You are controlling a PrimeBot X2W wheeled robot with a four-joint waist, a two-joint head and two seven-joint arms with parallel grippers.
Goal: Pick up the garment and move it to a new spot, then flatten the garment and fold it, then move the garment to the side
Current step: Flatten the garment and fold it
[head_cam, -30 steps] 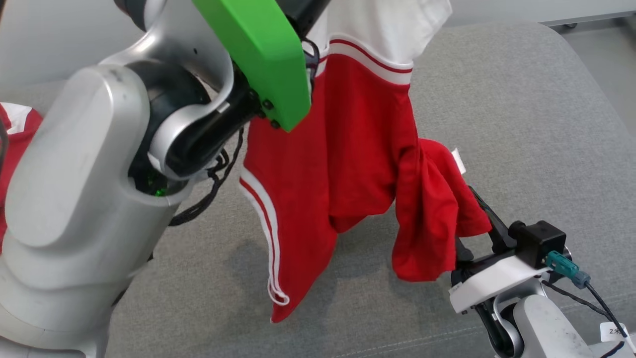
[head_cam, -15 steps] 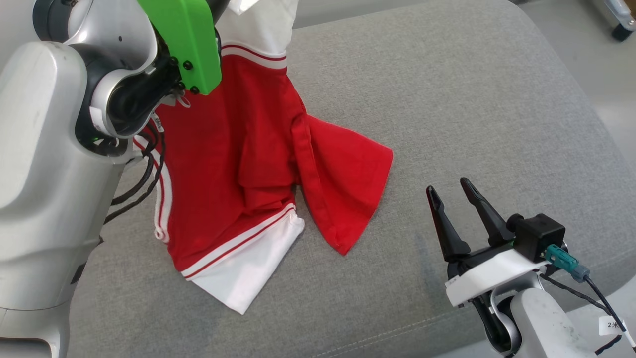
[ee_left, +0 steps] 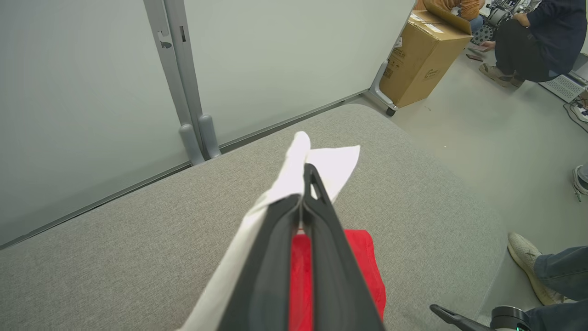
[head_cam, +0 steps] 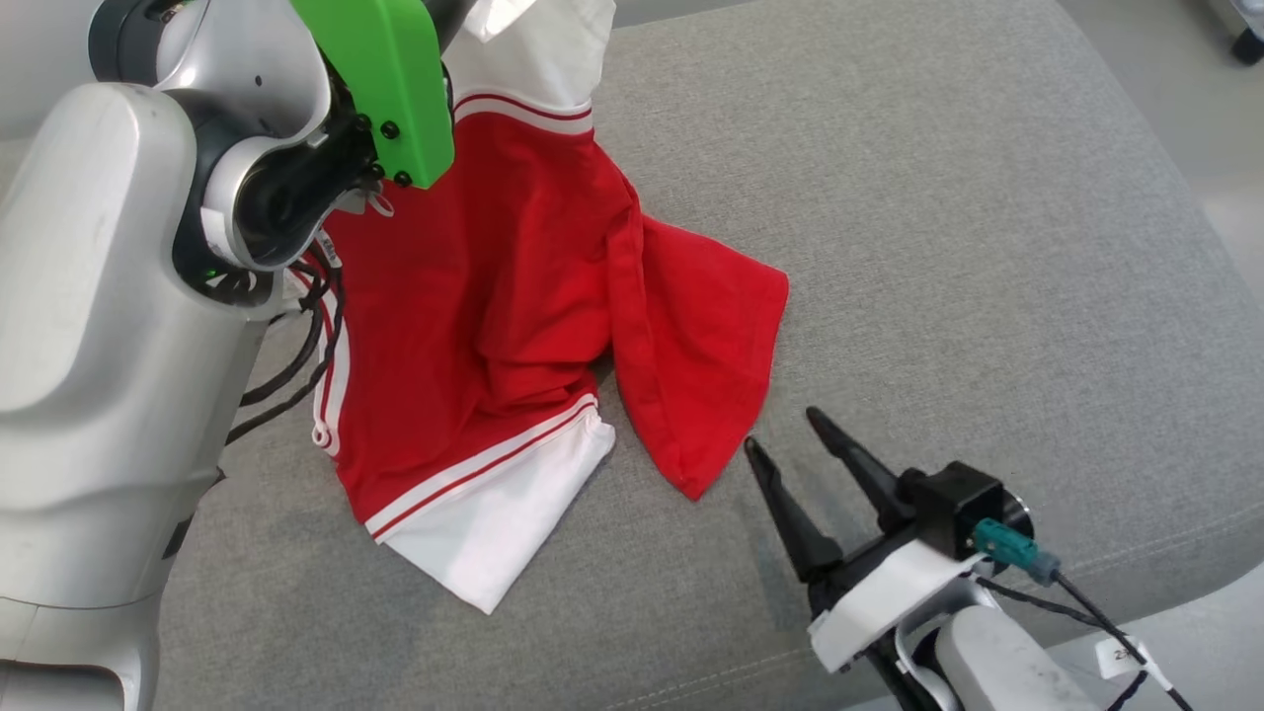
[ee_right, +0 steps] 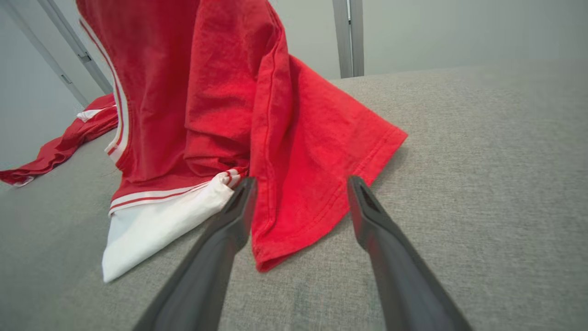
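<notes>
Item: garment [head_cam: 494,326], a red shirt with white sleeves edged in red stripes. Location: on the grey upholstered cushion [head_cam: 938,247], partly raised. The upper white sleeve is pinched up, while the lower body, the other white sleeve and a red hem corner rest on the upholstery. Held by: left gripper [ee_left: 307,184], clenched on the white sleeve, with cloth bunched between the dark fingers and the red body hanging below. Standing by: right gripper [head_cam: 781,429], jaws spread and holding nothing, low over the cushion just beside the red hem corner; the fingers aim at the corner, and no contact can be made out. Also present: green cover plate [head_cam: 380,79] on the left arm; second red garment [ee_right: 59,147] lying farther off on the cushion; cardboard box [ee_left: 422,55] on the floor beyond. Step, as judged: garment brought to its new spot and flattening about to start, with folding and moving aside not yet begun. Next move calls for: right jaws onto the hem corner, closing on a single layer, then both arms drawing apart and lowering to spread the creased middle flat.
</notes>
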